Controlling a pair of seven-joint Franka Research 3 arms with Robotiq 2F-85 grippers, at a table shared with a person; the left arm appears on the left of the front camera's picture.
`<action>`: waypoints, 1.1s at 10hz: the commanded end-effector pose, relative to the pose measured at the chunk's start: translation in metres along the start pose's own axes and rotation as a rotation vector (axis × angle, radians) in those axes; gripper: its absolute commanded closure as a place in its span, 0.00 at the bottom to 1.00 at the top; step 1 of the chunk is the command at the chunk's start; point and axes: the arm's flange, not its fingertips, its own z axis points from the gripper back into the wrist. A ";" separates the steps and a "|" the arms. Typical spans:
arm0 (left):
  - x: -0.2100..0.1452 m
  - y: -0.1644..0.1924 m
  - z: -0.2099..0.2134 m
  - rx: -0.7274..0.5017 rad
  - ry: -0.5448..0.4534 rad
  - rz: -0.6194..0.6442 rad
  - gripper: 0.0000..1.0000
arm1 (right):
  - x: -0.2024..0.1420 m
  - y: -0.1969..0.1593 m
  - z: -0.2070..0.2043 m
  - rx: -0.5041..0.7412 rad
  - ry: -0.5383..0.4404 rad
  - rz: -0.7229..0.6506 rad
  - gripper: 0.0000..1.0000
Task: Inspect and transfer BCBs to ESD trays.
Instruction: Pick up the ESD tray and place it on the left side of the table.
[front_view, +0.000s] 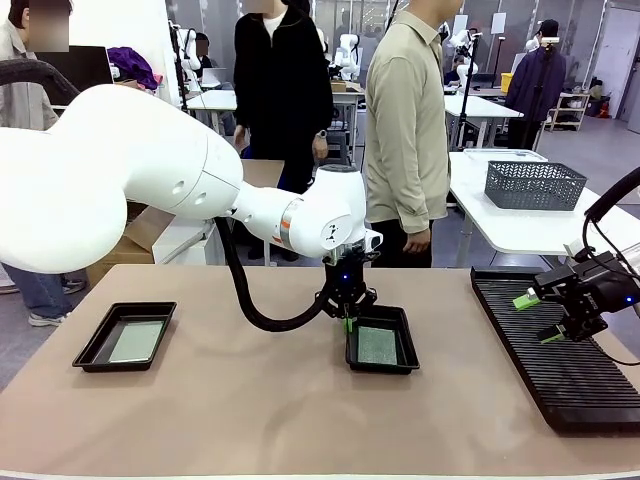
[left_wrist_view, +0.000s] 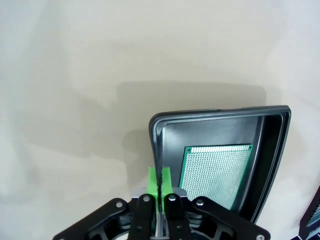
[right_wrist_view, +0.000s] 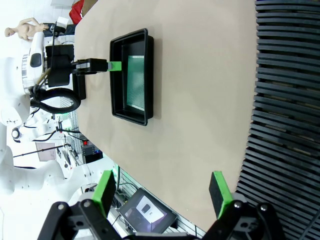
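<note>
Bare tabletop (front_view: 250, 400) is lying open between the two ESD trays (front_view: 125, 337) (front_view: 382, 345); the left arm (front_view: 150, 180) is spanning above it, and the ribbed rack (front_view: 560, 350) is occupying the right edge.

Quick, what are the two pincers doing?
Left pincer: shut, holding the tray by its rim.
Right pincer: open, empty, over the rack.

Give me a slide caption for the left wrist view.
Left gripper, jaws shut, at the rim of a black ESD tray holding one green BCB.
</note>
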 end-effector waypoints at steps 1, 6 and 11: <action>-0.018 0.032 0.016 -0.018 -0.007 -0.004 0.97 | 0.000 0.002 0.000 -0.001 -0.006 -0.007 0.00; -0.032 0.085 0.031 -0.041 0.000 -0.015 0.97 | 0.000 0.002 0.000 -0.001 -0.006 -0.007 0.00; -0.057 0.163 0.043 -0.115 -0.033 -0.029 0.97 | 0.000 0.002 0.000 -0.001 -0.006 -0.007 0.00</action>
